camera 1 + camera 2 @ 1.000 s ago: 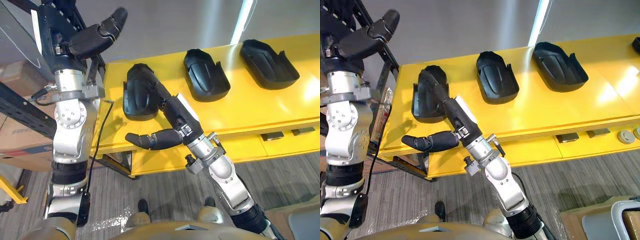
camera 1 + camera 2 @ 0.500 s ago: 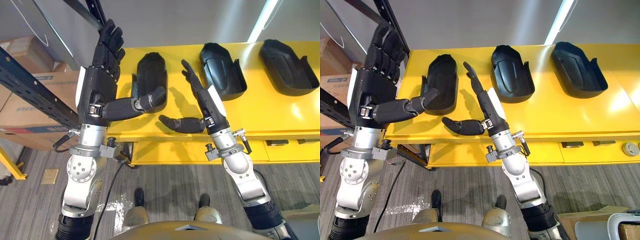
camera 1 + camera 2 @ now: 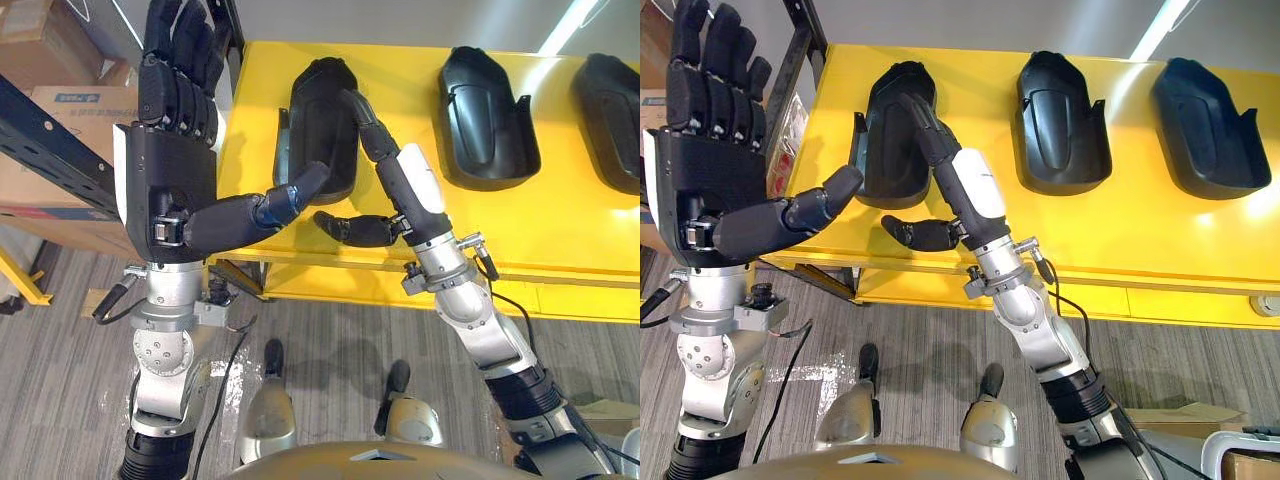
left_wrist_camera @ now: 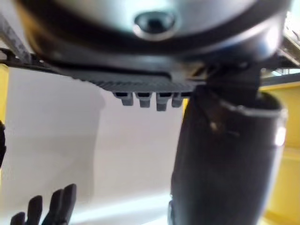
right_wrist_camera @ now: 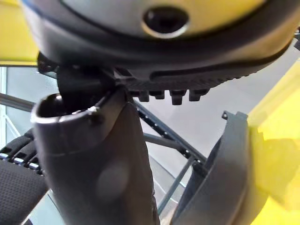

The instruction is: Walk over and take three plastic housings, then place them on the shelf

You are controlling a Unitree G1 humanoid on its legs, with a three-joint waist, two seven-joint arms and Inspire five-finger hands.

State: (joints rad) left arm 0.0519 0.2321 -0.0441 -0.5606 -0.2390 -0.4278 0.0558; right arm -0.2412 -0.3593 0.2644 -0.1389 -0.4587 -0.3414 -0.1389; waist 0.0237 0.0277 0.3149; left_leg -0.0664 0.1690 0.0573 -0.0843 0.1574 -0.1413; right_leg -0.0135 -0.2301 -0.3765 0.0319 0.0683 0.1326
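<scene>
While left robot hand (image 3: 168, 185) is held up spread beside table edge (image 3: 248, 150), right robot hand (image 3: 402, 185) reaches straight-fingered over leftmost housing (image 3: 315, 110).

Bright overhead light, pale glare on the yellow table (image 3: 1230, 215) (soft shadows on the grey floor (image 3: 890, 330))

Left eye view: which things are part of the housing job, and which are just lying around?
Job:
- three black plastic housings: left, middle, right
- right hand, fingers straight over the left one
- left hand, raised and open
- dark metal rack, probably the shelf

Lying about:
- brown cardboard boxes
- yellow table, only carries the housings
</scene>
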